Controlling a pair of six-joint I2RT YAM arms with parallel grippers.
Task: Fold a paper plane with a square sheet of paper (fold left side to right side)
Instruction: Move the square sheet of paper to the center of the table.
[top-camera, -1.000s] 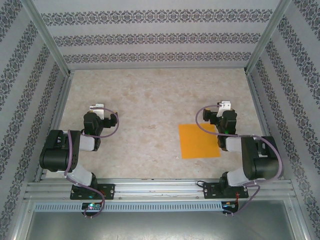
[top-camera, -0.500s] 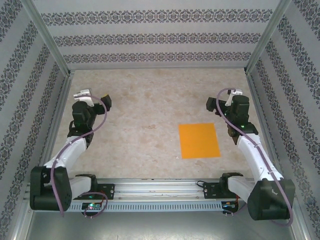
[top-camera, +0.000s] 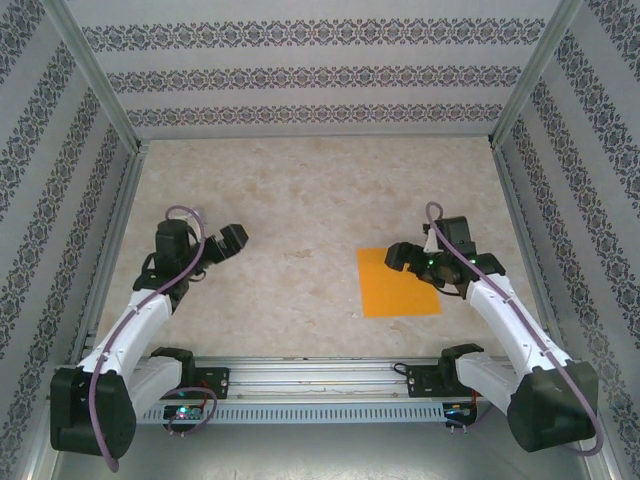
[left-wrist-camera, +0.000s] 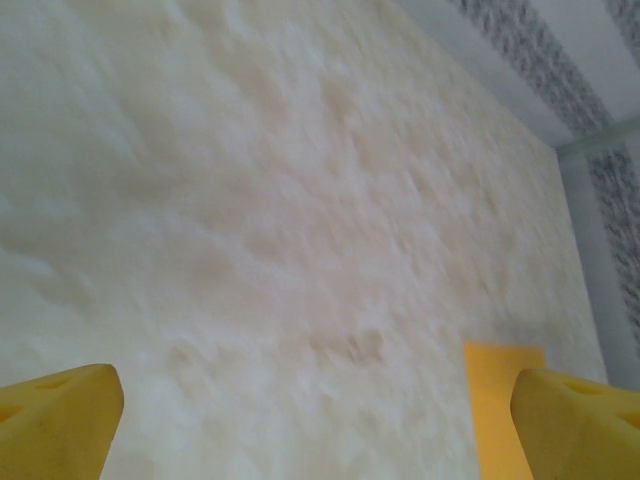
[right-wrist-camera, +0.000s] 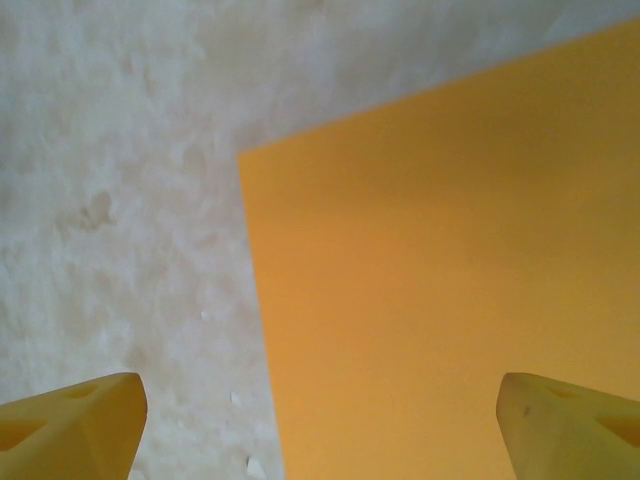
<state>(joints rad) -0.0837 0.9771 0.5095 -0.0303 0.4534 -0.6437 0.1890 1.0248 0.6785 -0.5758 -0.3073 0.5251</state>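
Both arms have swung in, the open right pincer (top-camera: 403, 256) now over the unfolded square sheet of paper (top-camera: 395, 290), the open left pincer (top-camera: 232, 241) well apart: folding can start.

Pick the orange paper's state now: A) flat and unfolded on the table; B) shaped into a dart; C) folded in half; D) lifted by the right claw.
A: the square sheet of paper lies flat on the table, beneath the open right claw.
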